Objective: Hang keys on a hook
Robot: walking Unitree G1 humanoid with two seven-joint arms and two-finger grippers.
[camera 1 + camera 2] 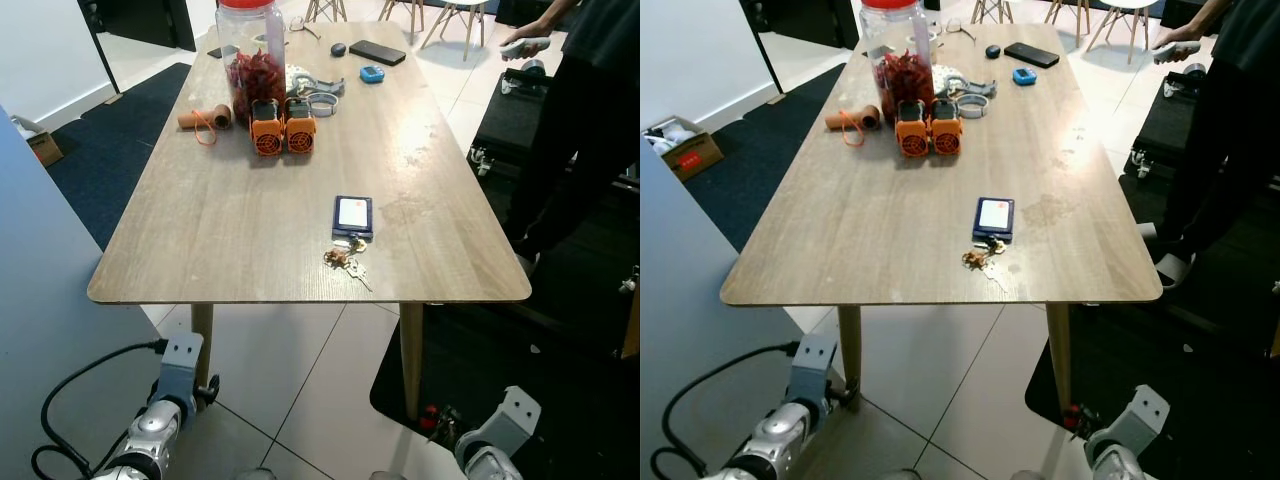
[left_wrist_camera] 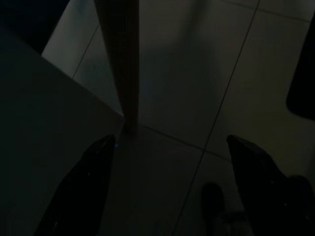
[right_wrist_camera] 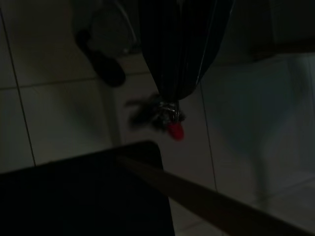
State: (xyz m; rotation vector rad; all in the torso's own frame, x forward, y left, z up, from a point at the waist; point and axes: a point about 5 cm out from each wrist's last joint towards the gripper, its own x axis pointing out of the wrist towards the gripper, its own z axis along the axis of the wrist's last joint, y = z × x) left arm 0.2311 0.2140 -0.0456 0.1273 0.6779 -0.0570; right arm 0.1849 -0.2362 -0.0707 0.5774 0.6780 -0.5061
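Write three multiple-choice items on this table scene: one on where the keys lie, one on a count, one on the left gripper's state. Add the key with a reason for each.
1. Where do the keys lie?
A. On the table near its front edge, just in front of the blue card holder
B. Inside the jar
C. On the floor

2. How many orange fans stand in front of the jar?
A. One
B. Two
C. Four

3. How are the left gripper's fingers?
A. Shut on the keys
B. Shut on nothing
C. Open, over the tiled floor

Key: 1 A, the bunch rests by the holder's near end. 2 B, a pair stands side by side. 3 C, the left wrist view shows both fingers wide apart.
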